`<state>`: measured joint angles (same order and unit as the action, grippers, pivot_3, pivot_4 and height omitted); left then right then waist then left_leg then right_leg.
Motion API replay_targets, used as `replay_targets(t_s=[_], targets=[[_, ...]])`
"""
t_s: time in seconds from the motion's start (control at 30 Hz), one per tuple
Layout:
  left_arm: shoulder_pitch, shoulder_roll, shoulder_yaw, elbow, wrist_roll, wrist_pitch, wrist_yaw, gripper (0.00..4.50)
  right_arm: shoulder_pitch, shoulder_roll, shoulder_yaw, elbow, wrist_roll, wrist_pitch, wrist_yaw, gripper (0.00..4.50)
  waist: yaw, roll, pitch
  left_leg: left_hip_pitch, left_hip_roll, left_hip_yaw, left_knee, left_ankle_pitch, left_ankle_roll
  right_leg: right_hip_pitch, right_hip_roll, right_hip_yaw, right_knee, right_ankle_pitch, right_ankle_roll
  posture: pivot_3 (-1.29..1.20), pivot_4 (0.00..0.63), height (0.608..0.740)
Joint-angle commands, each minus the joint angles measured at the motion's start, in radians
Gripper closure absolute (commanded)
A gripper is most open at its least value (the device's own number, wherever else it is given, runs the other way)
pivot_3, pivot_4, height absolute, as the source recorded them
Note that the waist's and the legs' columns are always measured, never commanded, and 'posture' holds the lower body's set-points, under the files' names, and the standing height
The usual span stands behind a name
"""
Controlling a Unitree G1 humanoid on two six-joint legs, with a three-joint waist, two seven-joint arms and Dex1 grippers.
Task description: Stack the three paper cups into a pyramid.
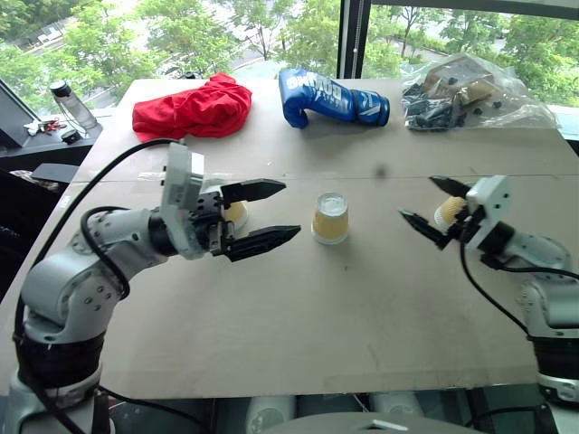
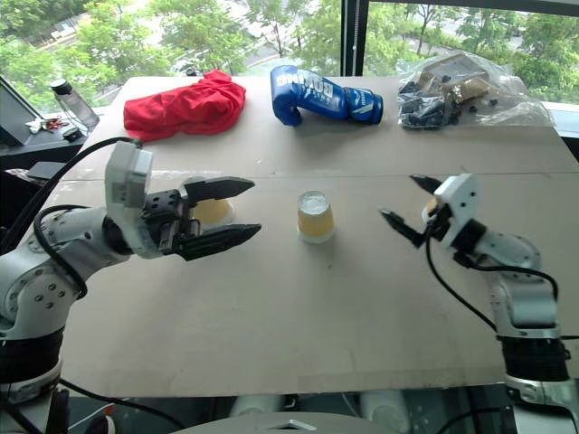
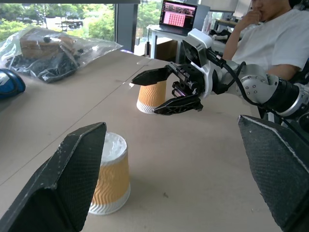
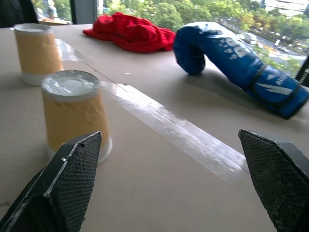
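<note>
Three cups [image 1: 330, 218] stand apart, inverted, on the bench [image 1: 298, 307]. Left gripper [image 1: 264, 213] and right gripper [image 1: 434, 206] gape wide, both empty.

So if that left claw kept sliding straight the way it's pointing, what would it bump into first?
Probably the upside-down yellow-tan ribbed paper cup in the table's middle: the open left gripper points level toward it, though it might pass just in front.

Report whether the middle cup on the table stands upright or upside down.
Upside down. The middle cup rests on its wide rim with the narrower closed white base facing up, standing alone on the table, no fingers touching it.
</note>
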<state>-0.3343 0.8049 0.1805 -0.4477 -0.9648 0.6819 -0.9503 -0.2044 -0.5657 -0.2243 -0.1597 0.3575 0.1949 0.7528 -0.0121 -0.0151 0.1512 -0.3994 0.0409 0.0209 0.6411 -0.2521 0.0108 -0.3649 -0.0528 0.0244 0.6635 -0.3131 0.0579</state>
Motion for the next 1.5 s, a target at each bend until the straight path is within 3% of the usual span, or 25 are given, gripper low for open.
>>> replay_targets(t_s=[0.03,0.37,0.57,0.73,1.13,1.47,1.5], targets=[[-0.054,-0.006,-0.031,0.020,-0.006,0.020,-0.023,0.00,0.019,-0.018,-0.083,-0.011,0.012,-0.022,-0.043,0.01,-0.005,0.000,0.000,0.000,0.000,0.001,0.000,0.000,0.000,0.000,0.000,0.001,0.000,0.000,0.000,0.00,0.150,0.740],[-0.133,-0.001,-0.075,0.051,0.052,0.012,-0.091,0.00,-0.023,0.045,-0.089,0.181,-0.029,-0.019,-0.198,0.01,-0.003,0.000,0.000,0.000,0.001,0.001,0.000,0.002,-0.004,0.000,0.002,0.002,0.000,0.000,0.000,0.00,0.150,0.740],[-0.118,-0.003,-0.056,0.034,0.063,0.008,-0.085,0.00,-0.044,0.077,-0.088,0.207,-0.002,-0.013,-0.204,0.01,-0.002,0.000,0.000,0.000,0.001,0.001,0.000,0.002,-0.004,0.000,0.002,0.002,0.000,0.000,0.000,0.00,0.150,0.740],[-0.100,0.007,-0.045,0.032,0.073,0.002,-0.089,0.00,-0.046,0.083,-0.067,0.175,0.017,-0.012,-0.179,2.05,-0.002,0.000,0.000,0.000,0.001,0.001,0.000,0.002,-0.004,0.000,0.002,0.002,0.000,0.000,0.000,0.00,0.150,0.740],[0.034,0.046,0.016,0.019,0.105,-0.027,-0.100,0.00,-0.093,0.223,0.186,0.043,0.003,0.042,-0.142,2.05,-0.005,0.000,0.000,0.000,0.002,0.001,0.000,0.002,-0.004,-0.001,0.002,0.002,0.001,0.000,0.000,0.00,0.150,0.740],[0.077,0.047,0.052,-0.012,0.094,-0.023,-0.072,0.00,-0.158,0.232,0.291,0.106,-0.051,0.046,-0.096,2.05,-0.002,0.000,0.000,0.000,0.001,0.000,0.002,0.002,-0.004,0.000,0.001,0.001,0.001,0.000,0.000,0.00,0.150,0.740],[0.080,0.048,0.054,-0.014,0.093,-0.023,-0.070,0.00,-0.160,0.230,0.293,0.109,-0.049,0.051,-0.089,1.38,-0.002,0.000,0.000,0.000,0.001,-0.001,0.002,0.002,-0.004,0.000,0.001,0.001,0.001,0.000,0.000,0.00,0.150,0.740]])
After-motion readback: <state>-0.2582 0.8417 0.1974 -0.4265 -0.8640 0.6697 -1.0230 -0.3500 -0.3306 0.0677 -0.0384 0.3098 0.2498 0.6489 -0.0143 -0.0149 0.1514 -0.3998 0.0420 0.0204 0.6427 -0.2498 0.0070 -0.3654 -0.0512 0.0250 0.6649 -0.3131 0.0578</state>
